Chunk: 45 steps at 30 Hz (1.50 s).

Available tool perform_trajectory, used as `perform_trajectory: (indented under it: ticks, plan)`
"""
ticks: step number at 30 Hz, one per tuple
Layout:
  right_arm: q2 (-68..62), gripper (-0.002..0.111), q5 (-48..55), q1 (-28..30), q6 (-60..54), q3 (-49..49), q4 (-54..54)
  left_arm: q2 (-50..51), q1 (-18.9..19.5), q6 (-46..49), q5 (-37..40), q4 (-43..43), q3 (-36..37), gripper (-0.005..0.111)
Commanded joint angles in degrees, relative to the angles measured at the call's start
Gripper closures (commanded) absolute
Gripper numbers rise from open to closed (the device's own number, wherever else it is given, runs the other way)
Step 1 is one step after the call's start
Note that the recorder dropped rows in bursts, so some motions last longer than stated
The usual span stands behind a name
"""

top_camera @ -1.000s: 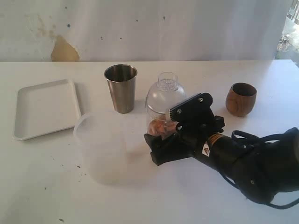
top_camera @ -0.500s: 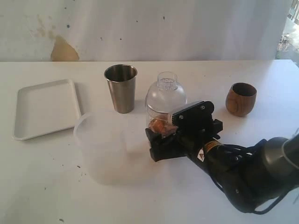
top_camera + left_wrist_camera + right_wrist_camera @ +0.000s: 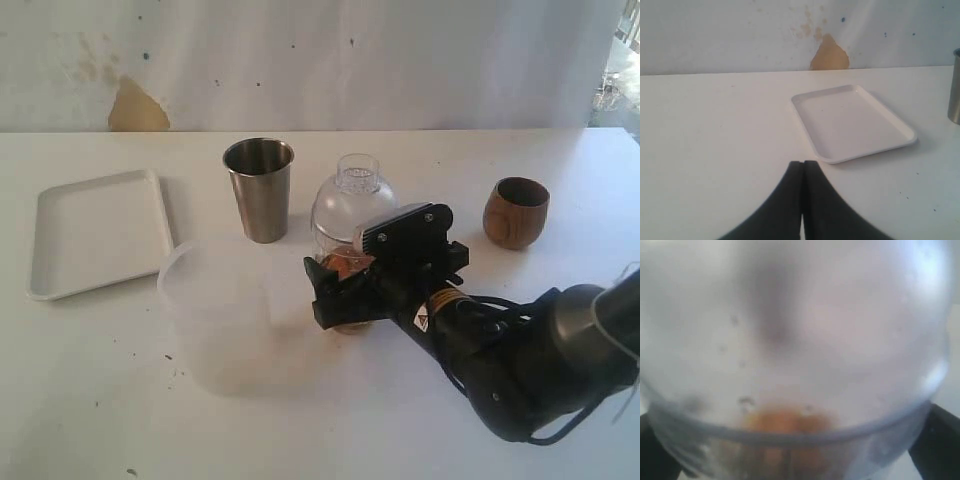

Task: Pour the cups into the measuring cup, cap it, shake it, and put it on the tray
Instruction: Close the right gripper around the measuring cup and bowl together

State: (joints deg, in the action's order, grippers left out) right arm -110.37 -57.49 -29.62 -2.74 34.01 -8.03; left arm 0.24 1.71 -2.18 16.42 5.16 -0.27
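Black right claw (image 3: 352, 268) stands wide open at the middle of the exterior view, one jaw on either side of the lower part of the measuring cup (image 3: 345, 205). Whether the jaws touch it cannot be told. The measuring cup stands upright on the table (image 3: 100, 400). It is clear, with a domed top, a narrow neck and something orange at its bottom. In the right wrist view the measuring cup (image 3: 800, 340) fills the frame, with dark fingers (image 3: 654, 455) at the lower corners. Just left of the claw stands a wide frosted cup (image 3: 215, 315). The steel tumbler (image 3: 259, 190) is above that, at upper centre-left. The wooden cup (image 3: 516, 212) sits at the right, well apart. The tray (image 3: 100, 235) lies at the left. The left claw (image 3: 803, 165) is closed with nothing between its tips, and the tray (image 3: 852, 122) lies beyond them.
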Motion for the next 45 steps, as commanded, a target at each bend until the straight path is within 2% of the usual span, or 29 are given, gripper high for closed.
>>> perform_trajectory:
  ticks: [1,16,19,21,24,27,28,36,40,45]
  plan:
    - [-0.1,0.003,-0.4,0.0,0.0,0.2,0.2,-0.2,0.0,-0.1,-0.3,-0.3,0.3,0.107]
    - [-0.1,0.003,-0.9,0.0,0.0,0.2,0.0,-0.2,0.0,-0.1,-0.3,-0.3,0.3,0.107]
    - [-0.1,0.010,-0.9,0.0,0.0,0.2,0.0,-0.2,0.0,-0.1,-0.3,-0.3,0.3,0.107]
    - [-0.1,0.022,-0.9,0.0,0.0,0.2,0.0,-0.2,0.0,-0.1,-0.3,-0.3,0.3,0.107]
    - [-0.1,0.060,-0.1,0.0,0.0,0.2,0.1,-0.2,0.0,-0.1,-0.3,-0.3,0.3,0.107]
    - [-0.1,0.104,0.3,0.0,0.0,0.2,0.0,-0.2,0.0,-0.1,-0.3,-0.3,0.3,0.107]
    - [-0.1,0.107,0.5,0.0,0.0,0.2,0.0,-0.2,0.0,-0.1,-0.3,-0.3,0.3,0.107]
    - [1.1,0.108,1.6,0.0,-1.3,0.2,0.3,-0.2,0.0,-0.1,-0.3,-0.3,0.3,0.107]
    - [6.2,0.108,4.4,0.0,-3.5,0.2,0.9,-0.2,0.0,-0.1,-0.3,-0.3,0.3,0.107]
    - [13.6,0.108,6.1,1.7,-4.6,0.2,-4.0,-0.2,0.0,-0.1,-0.3,-0.3,0.3,0.107]
